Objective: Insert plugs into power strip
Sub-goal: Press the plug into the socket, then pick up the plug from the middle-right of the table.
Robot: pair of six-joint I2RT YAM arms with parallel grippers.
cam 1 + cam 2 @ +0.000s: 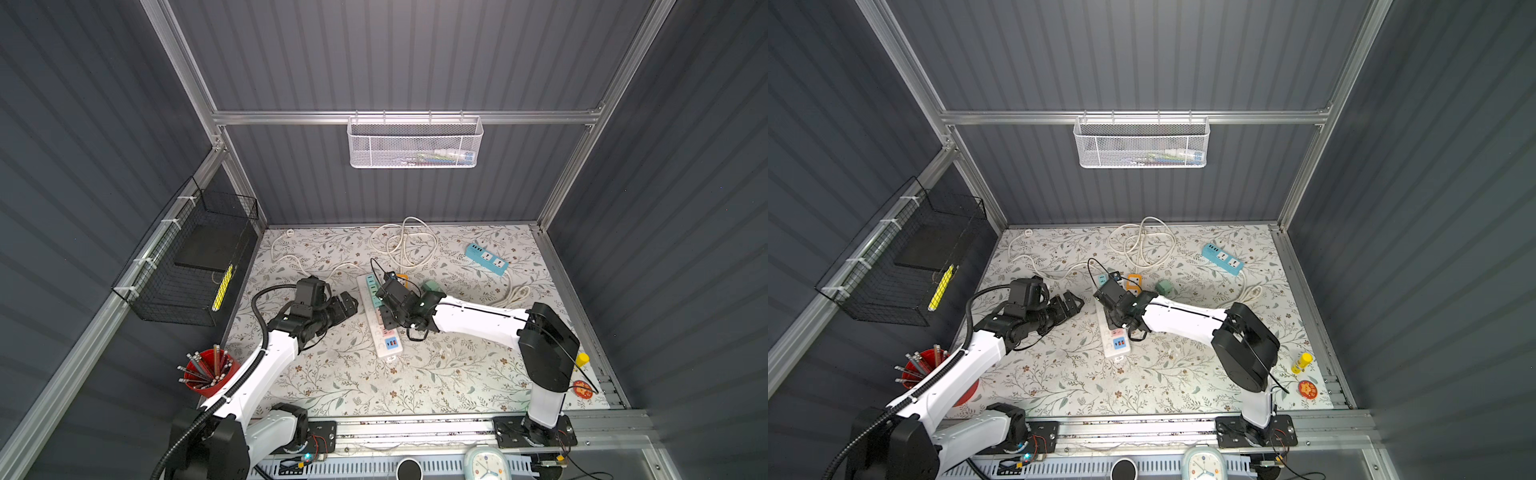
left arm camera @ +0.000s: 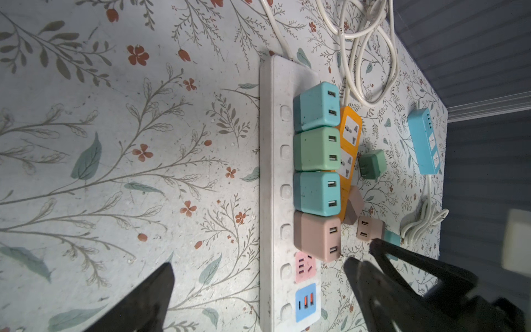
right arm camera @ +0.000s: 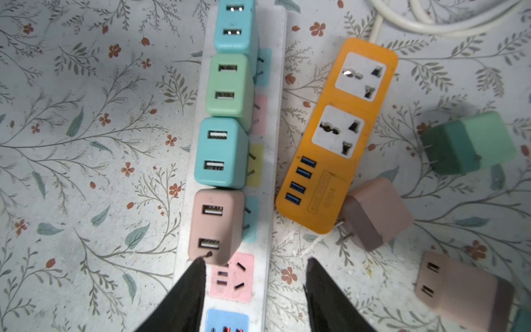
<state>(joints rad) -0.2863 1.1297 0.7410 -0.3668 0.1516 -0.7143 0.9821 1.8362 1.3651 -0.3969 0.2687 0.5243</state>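
Roughly halfway, I'd say. The white power strip (image 2: 270, 172) lies in the middle of the bench (image 1: 332, 382) with four plugs seated in a row: teal plug (image 2: 316, 106), mint plug (image 2: 316, 149), second teal plug (image 2: 316, 192) and pink plug (image 2: 316, 235). They all look fully pushed in, sitting flush and side by side.

Next in line is one empty pink socket (image 2: 305, 267), then the blue USB panel (image 2: 306, 301).

Four plugs are loose on the bench beside the orange strip (image 3: 316, 212):
- green loose plug (image 2: 372, 163)
- pink loose plug (image 3: 376, 212), touching the orange strip's end
- another pink one (image 3: 459, 290)
- a teal one (image 2: 392, 238), mostly hidden

The right claw (image 3: 255, 263) hangs over the empty pink socket. Its fingers are apart with nothing between them, and one tip is right at the seated pink plug's edge. The left claw (image 1: 347, 305) is spread wide and empty, just beside the strip.

So that's four in and four to go. With only one free socket showing on the white strip, my guess is the rest end up in the orange strip or the blue strip (image 1: 486, 257).
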